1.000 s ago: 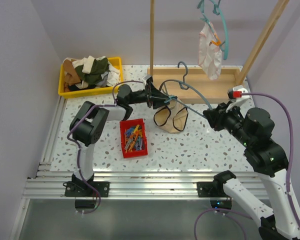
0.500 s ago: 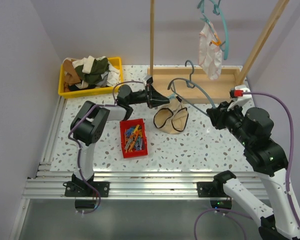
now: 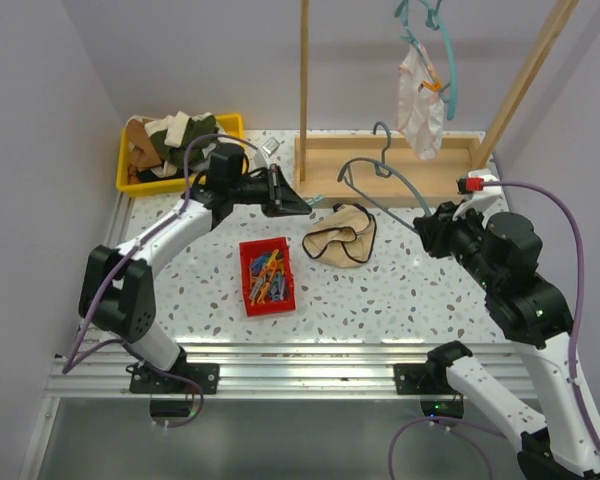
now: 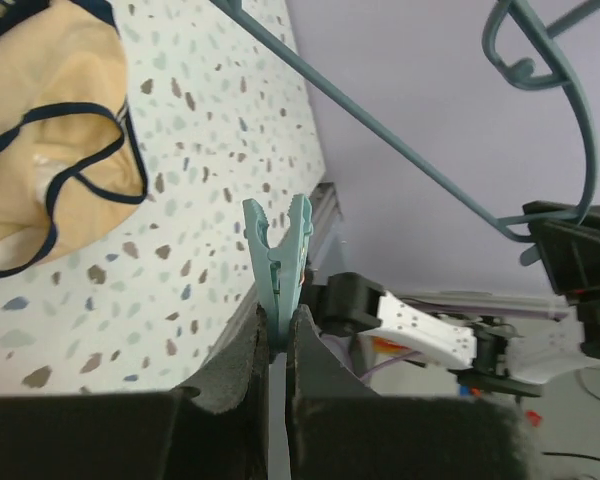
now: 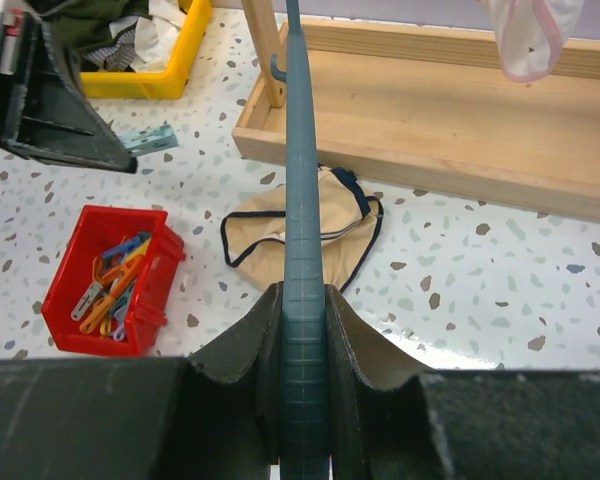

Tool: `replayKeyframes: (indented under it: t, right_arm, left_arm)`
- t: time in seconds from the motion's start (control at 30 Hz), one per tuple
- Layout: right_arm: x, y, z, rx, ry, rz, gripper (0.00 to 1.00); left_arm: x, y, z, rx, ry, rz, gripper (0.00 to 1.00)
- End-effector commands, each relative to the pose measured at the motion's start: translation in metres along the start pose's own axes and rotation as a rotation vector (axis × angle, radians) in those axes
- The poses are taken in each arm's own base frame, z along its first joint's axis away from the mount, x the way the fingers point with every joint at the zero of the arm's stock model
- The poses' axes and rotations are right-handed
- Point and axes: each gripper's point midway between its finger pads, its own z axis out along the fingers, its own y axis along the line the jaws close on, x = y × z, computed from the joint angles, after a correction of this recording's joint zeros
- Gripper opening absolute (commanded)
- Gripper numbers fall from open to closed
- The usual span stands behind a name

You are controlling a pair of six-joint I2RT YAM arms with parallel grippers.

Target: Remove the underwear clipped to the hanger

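On the table (image 3: pixel 420 290): the beige underwear (image 3: pixel 342 235) with black trim lies crumpled on the speckled top, just in front of the wooden rack (image 3: pixel 450 160) and to the right of the red bin (image 3: pixel 270 310).
Beige underwear and hanger: the bar of the grey-blue hanger (image 5: pixel 302 150) passes above the fabric. The left wrist view shows the two apart.
Left gripper (image 4: pixel 277 345): clenched on the tail of a pale teal clothespin (image 4: pixel 277 250), whose toothed end points away from the fingers. It is held above the table, just left of the beige underwear.
Right gripper (image 5: pixel 303 305): clamped tight on the bar of the grey-blue hanger, holding it off the table. The hook end reaches over the rack's base tray.
High on the rack: the white-and-pink underwear (image 3: pixel 420 105) hangs from a teal hanger (image 3: pixel 450 70), pinned to it by an orange clip (image 3: pixel 433 87). It is well apart from both grippers.
Red bin: holds a heap of coloured clothespins and stands near the middle of the table.
Yellow bin (image 3: pixel 165 183): sits at the far left corner, piled with mixed clothes in white, green and tan.
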Motion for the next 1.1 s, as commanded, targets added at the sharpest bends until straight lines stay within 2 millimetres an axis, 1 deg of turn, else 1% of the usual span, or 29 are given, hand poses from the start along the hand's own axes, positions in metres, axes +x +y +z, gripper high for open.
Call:
replayKeyframes:
  t: [0.0, 0.07, 0.1, 0.13, 0.17, 0.2, 0.23, 0.27, 0.3, 0.33, 0.37, 0.4, 0.43, 0.47, 0.5, 0.53, 0.57, 0.6, 0.63, 0.67, 0.7, 0.77, 0.8, 0.87, 1.0, 1.07]
  right_arm:
    - [-0.009, 0.006, 0.007, -0.023, -0.034, 0.033, 0.0]
    - [-0.018, 0.006, 0.011, -0.016, -0.058, 0.041, 0.0]
    - [-0.022, 0.003, 0.017, 0.004, -0.066, 0.044, 0.0]
    - [-0.032, 0.003, 0.018, 0.012, -0.092, 0.046, 0.0]
    - [-0.048, 0.003, 0.021, 0.014, -0.143, 0.049, 0.0]
    - [-0.059, 0.004, 0.023, 0.018, -0.172, 0.05, 0.0]
    - [-0.073, 0.001, 0.031, 0.045, -0.193, 0.055, 0.0]
    - [-0.089, 0.002, 0.036, 0.048, -0.235, 0.06, 0.0]
    - [-0.098, 0.002, 0.041, 0.053, -0.251, 0.062, 0.0]
    - [-0.112, 0.001, 0.051, 0.072, -0.267, 0.072, 0.0]
    - [-0.125, 0.002, 0.058, 0.071, -0.298, 0.08, 0.0]
    - [-0.141, 0.005, 0.058, 0.065, -0.333, 0.088, 0.0]
    - [-0.142, 0.005, 0.075, 0.078, -0.319, 0.094, 0.0]
    - [-0.154, 0.007, 0.078, 0.069, -0.353, 0.101, 0.0]
    - [-0.168, 0.01, 0.077, 0.058, -0.385, 0.105, 0.0]
    - [-0.173, 0.011, 0.082, 0.055, -0.395, 0.111, 0.0]
    - [-0.179, 0.011, 0.09, 0.061, -0.411, 0.114, 0.0]
    - [-0.183, 0.012, 0.094, 0.06, -0.419, 0.112, 0.0]
    - [-0.194, 0.013, 0.092, 0.06, -0.445, 0.113, 0.0]
    - [-0.195, 0.012, 0.102, 0.065, -0.443, 0.112, 0.0]
    - [-0.205, 0.013, 0.1, 0.068, -0.464, 0.11, 0.0]
    - [-0.212, 0.013, 0.107, 0.072, -0.478, 0.103, 0.0]
    - [-0.218, 0.013, 0.106, 0.073, -0.495, 0.104, 0.0]
    - [-0.225, 0.014, 0.108, 0.068, -0.517, 0.104, 0.0]
    - [-0.234, 0.013, 0.11, 0.077, -0.54, 0.102, 0.0]
    - [-0.233, 0.011, 0.117, 0.091, -0.529, 0.106, 0.0]
  left_arm:
    - [0.025, 0.02, -0.032, -0.184, 0.003, 0.153, 0.0]
    - [0.028, 0.022, -0.035, -0.199, -0.007, 0.154, 0.0]
    - [0.031, 0.025, -0.036, -0.204, -0.002, 0.149, 0.0]
    - [0.033, 0.023, -0.037, -0.2, 0.001, 0.153, 0.0]
    - [0.036, 0.023, -0.038, -0.195, 0.005, 0.153, 0.0]
    - [0.039, 0.021, -0.041, -0.192, 0.001, 0.157, 0.0]
    - [0.04, 0.019, -0.043, -0.191, -0.002, 0.165, 0.0]
    - [0.042, 0.019, -0.046, -0.197, -0.006, 0.176, 0.0]
    - [0.044, 0.015, -0.05, -0.2, -0.015, 0.19, 0.0]
    - [0.045, 0.014, -0.053, -0.208, -0.017, 0.215, 0.0]
    - [0.046, 0.016, -0.057, -0.236, -0.017, 0.212, 0.0]
    - [0.048, 0.013, -0.062, -0.242, -0.023, 0.23, 0.0]
    - [0.048, 0.014, -0.065, -0.257, -0.027, 0.248, 0.0]
    - [0.052, 0.016, -0.068, -0.276, -0.023, 0.246, 0.0]
    - [0.053, 0.014, -0.072, -0.279, -0.029, 0.261, 0.0]
    - [0.055, 0.015, -0.074, -0.291, -0.029, 0.276, 0.0]
    - [0.058, 0.022, -0.078, -0.322, -0.029, 0.269, 0.0]
    - [0.06, 0.021, -0.081, -0.327, -0.039, 0.282, 0.0]
    - [0.062, 0.024, -0.083, -0.336, -0.042, 0.286, 0.0]
    - [0.067, 0.032, -0.084, -0.354, -0.037, 0.283, 0.0]
    - [0.069, 0.034, -0.087, -0.36, -0.042, 0.288, 0.0]
    - [0.076, 0.046, -0.09, -0.392, -0.033, 0.289, 0.0]
    - [0.078, 0.051, -0.091, -0.409, -0.029, 0.287, 0.0]
    - [0.083, 0.064, -0.095, -0.451, -0.015, 0.292, 0.0]
    - [0.089, 0.083, -0.099, -0.507, -0.007, 0.295, 0.0]
    - [0.092, 0.09, -0.098, -0.518, 0.001, 0.288, 0.0]
